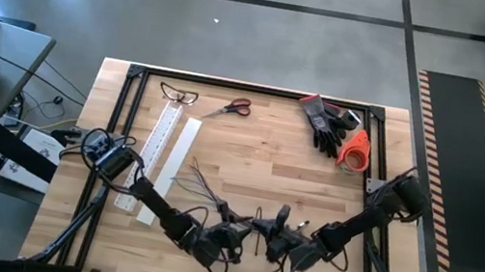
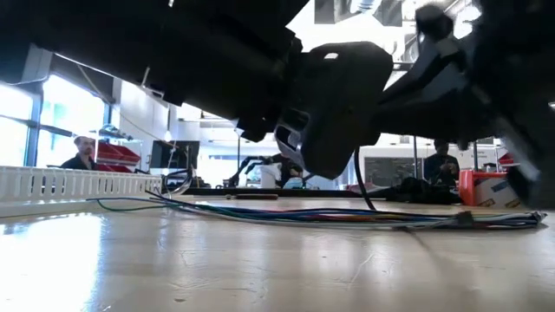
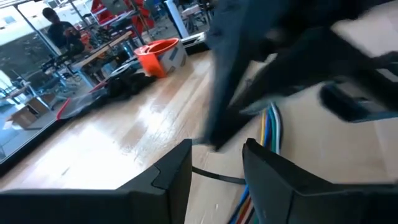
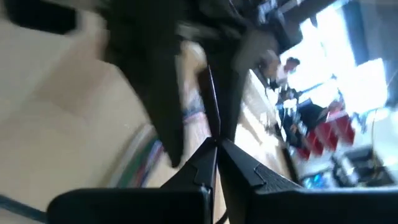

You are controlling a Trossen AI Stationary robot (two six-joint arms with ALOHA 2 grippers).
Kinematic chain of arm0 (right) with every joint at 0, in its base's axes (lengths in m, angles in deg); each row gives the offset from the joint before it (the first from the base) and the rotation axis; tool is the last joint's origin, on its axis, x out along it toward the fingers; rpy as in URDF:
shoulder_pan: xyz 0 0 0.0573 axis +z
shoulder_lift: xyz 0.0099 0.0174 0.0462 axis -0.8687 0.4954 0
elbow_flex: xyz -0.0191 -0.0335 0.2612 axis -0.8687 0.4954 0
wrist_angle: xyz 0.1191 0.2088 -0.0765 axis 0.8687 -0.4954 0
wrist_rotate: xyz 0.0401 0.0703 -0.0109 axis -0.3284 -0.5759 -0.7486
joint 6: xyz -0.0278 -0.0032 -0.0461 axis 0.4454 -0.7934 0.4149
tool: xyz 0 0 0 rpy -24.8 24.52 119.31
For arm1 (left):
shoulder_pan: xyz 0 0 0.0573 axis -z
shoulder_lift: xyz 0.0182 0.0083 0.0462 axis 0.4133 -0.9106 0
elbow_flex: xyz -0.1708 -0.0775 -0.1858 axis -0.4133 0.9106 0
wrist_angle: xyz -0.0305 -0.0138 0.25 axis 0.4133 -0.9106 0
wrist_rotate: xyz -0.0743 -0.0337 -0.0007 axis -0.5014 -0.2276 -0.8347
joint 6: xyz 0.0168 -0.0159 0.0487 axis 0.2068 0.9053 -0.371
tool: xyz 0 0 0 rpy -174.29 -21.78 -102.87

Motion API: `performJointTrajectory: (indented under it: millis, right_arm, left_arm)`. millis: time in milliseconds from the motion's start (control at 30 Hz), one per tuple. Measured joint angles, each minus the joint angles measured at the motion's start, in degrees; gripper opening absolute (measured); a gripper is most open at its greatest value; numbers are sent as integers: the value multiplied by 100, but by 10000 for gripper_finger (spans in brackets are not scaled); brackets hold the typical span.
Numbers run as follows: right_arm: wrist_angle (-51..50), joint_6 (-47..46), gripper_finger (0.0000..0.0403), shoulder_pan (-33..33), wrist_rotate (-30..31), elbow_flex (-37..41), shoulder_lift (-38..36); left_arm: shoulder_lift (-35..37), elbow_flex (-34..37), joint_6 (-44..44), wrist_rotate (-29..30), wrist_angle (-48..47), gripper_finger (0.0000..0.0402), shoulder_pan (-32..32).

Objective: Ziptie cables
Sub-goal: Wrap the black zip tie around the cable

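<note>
The cables lie flat on the wooden table, their ends fanning out toward the white slotted bar; they show as a coloured bunch in the left wrist view and a low strand in the low view. A thin black ziptie runs by them. My right gripper is shut on it near the table's near middle. My left gripper faces it closely, open, with a black strap crossing the gap between its fingers; whether it touches the strap I cannot tell. My right gripper pinches the ziptie's thin strap between its two fingertips. The strap runs on straight ahead of the fingertips toward the blurred left gripper. In the low view a black strap curves down from the grippers to the cables on the table.
A second white bar lies beside the slotted one. Scissors and safety glasses lie at the far left, black gloves and an orange tape roll at the far right. People sit in the room beyond.
</note>
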Motion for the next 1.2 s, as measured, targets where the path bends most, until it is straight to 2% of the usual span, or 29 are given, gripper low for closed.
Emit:
performJointTrajectory:
  millis: [100,200,300,433,767,1200]
  right_arm:
    - [45,-731,0,-240,-434,401,-385]
    - [66,-1353,0,-504,-1200,803,-838]
    - [236,-1587,0,-682,-1781,1117,-1204]
    - [394,-1670,0,-807,-2256,1367,-1580]
    - [364,-1911,0,-816,-2461,1511,-1786]
    - [263,-1969,0,-814,-2463,1511,-1786]
  left_arm:
    - [0,0,0,15,-5,122,-29]
    - [0,0,-95,15,-5,122,-87]
    - [0,2,-141,-24,-2,122,-190]
    - [0,3,-179,-314,12,122,-412]
    - [-2,2,-335,-836,475,117,-638]
    - [-2,2,-190,-951,609,6,-636]
